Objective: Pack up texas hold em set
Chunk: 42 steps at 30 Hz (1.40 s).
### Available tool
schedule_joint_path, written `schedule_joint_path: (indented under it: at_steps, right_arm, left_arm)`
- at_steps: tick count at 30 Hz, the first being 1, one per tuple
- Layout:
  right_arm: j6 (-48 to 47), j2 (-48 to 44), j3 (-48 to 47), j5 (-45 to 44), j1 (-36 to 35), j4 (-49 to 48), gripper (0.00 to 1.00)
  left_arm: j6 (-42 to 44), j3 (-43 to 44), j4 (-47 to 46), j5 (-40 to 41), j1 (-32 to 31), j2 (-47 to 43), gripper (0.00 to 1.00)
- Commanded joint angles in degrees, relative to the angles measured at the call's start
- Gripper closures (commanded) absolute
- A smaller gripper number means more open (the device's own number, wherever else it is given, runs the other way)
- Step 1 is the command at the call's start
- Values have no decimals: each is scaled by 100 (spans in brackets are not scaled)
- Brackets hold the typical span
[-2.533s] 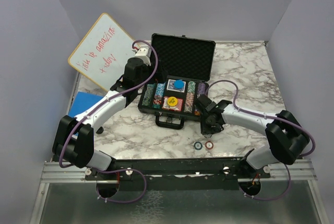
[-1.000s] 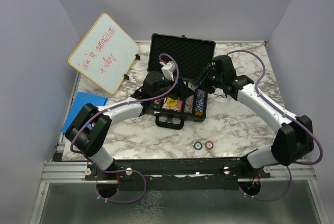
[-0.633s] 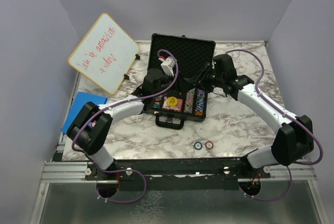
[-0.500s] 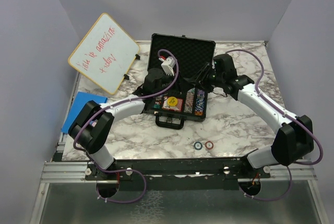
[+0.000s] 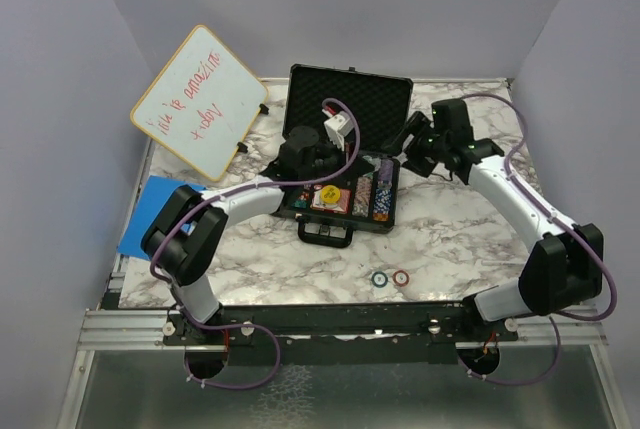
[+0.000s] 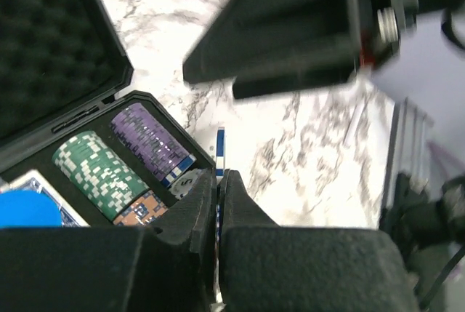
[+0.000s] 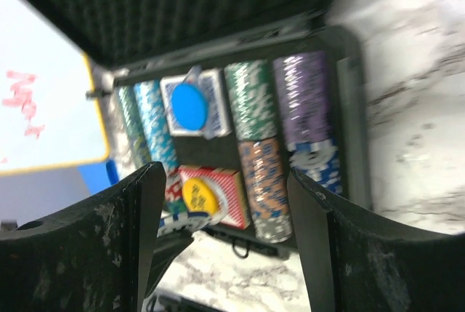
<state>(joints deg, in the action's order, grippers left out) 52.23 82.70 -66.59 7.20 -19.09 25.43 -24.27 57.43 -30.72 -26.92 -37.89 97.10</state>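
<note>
The black case [image 5: 348, 101] stands open, its tray [image 5: 392, 211] holding rows of chips, a blue disc [image 7: 190, 105] on a card deck and a yellow disc [image 7: 200, 196] on a red deck [image 7: 231, 199]. My left gripper [image 6: 219, 174] hangs over the tray's right part [image 5: 325, 164], shut on a blue-and-white chip [image 6: 220, 148] held on edge beside the purple row [image 6: 149, 137] and green row [image 6: 94, 163]. My right gripper [image 7: 225, 174] is open, nothing between its fingers, right of the case [image 5: 410, 141]. Two loose chips [image 5: 389, 277] lie near the front edge.
A white dry-erase board [image 5: 200, 99] leans at the back left. A flat blue pad [image 5: 150, 211] lies left of the case, under my left arm. The case's handle [image 5: 325, 234] points toward the arms' bases. Grey walls close in on three sides.
My left gripper has shut on the blue-and-white chip over the tray. My right gripper has opened, risen and moved toward the back of the table.
</note>
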Motion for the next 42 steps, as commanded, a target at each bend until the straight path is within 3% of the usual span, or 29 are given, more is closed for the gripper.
schedule_joint_path:
  at_steps: [1, 10, 16, 28, 38, 42]
  right_arm:
    - [-220, -395, 115, -544, 640, 549, 25]
    - [-502, -738, 670, -575, 1280, 818, 25]
    - [-711, -764, 868, -345, 1292, 470, 26]
    - [-989, -677, 652, -349, 1294, 530, 26]
    - [-1018, -538, 664, -191, 1294, 507, 27]
    - [-1121, -481, 607, -57, 1293, 491, 27]
  left_arm:
    - [1725, 330, 50, -1143, -32, 310, 100]
    - [4056, 1200, 1169, -1624, -131, 1055, 100]
    - [5797, 1724, 2369, -1025, -305, 1374, 100]
    - [6262, 1972, 2628, -951, -319, 1604, 100]
    - [5761, 2060, 2409, -624, -322, 1472, 100]
    - [5879, 2202, 2690, -1004, -308, 1381, 100]
